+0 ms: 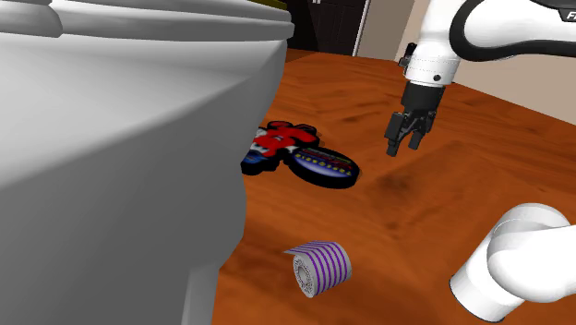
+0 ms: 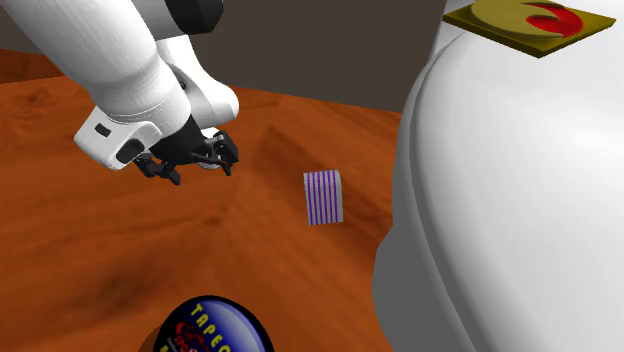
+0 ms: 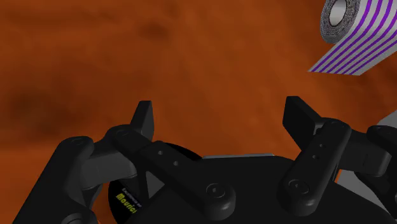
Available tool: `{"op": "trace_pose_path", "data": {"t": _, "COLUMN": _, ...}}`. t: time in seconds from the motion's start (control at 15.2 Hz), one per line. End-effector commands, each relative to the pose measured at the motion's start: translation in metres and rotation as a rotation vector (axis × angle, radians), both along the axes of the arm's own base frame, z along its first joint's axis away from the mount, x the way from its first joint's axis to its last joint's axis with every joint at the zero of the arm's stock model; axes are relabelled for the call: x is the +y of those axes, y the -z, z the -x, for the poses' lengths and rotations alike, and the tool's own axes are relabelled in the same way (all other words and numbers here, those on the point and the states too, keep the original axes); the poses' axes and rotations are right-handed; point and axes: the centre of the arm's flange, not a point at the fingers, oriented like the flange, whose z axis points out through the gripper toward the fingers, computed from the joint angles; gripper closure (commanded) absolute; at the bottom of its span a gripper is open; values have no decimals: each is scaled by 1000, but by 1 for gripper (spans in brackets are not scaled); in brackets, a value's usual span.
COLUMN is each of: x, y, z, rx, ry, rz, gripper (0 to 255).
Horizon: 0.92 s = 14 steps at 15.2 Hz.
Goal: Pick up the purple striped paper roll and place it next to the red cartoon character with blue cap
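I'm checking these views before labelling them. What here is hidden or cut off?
Red cartoon character, shoulder view: partly hidden behind the large white object.
Lettered black disc, second exterior view: cut off by the bottom edge; lettering incomplete.
Purple striped roll, wrist view: cut off at the picture's edge.

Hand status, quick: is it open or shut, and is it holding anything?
Hand: open, holding nothing; the roll lies apart from it.

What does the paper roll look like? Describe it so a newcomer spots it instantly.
Start at the big white rounded body on the reddish-brown surface. Near its foot lies a small roll on its side. Unlike the red cartoon figure farther along, it has purple and white stripes.
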Motion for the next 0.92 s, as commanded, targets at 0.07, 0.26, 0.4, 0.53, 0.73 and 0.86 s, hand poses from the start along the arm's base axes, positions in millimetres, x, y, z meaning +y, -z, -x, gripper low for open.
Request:
{"op": "trace_pose_path", "data": {"t": 0.07, "x": 17, "y": -1, "z": -9, "rx": 12, "ry": -25, "rz": 35, "gripper": 0}}
{"op": "trace_pose_path", "data": {"t": 0.26, "x": 69, "y": 2, "z": -32, "rx": 48, "ry": -101, "rz": 139, "gripper": 0}}
{"op": "trace_pose_path", "data": {"t": 0.4, "x": 105, "y": 7, "z": -45, "rx": 73, "ry": -152, "rz": 209, "gripper": 0}}
{"op": "trace_pose_path", "data": {"t": 0.53, "x": 141, "y": 15, "z": -56, "rx": 97, "ry": -202, "rz": 279, "gripper": 0}}
{"op": "trace_pose_path", "data": {"t": 0.73, "x": 194, "y": 32, "z": -68, "rx": 133, "ry": -278, "rz": 383, "gripper": 0}}
{"op": "trace_pose_path", "data": {"t": 0.86, "x": 229, "y": 47, "z": -74, "rx": 157, "ry": -328, "rz": 453, "gripper": 0}}
